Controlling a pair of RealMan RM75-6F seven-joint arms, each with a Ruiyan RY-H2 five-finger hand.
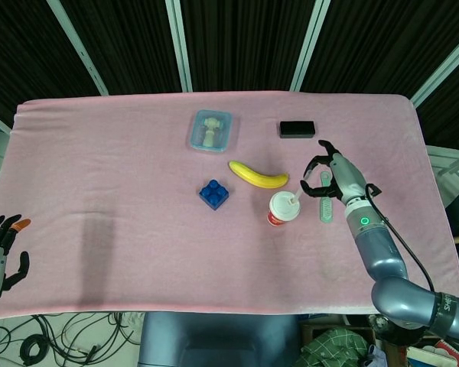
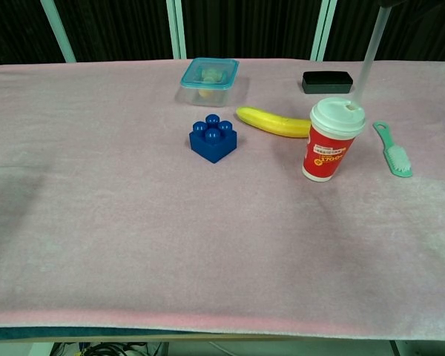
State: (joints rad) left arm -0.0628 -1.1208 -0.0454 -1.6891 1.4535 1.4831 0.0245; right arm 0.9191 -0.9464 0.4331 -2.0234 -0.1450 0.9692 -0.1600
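A lab test stand: a pink-clothed table [image 1: 99,153] before black curtains [image 1: 245,38], loose cables [image 1: 53,336] on the floor.
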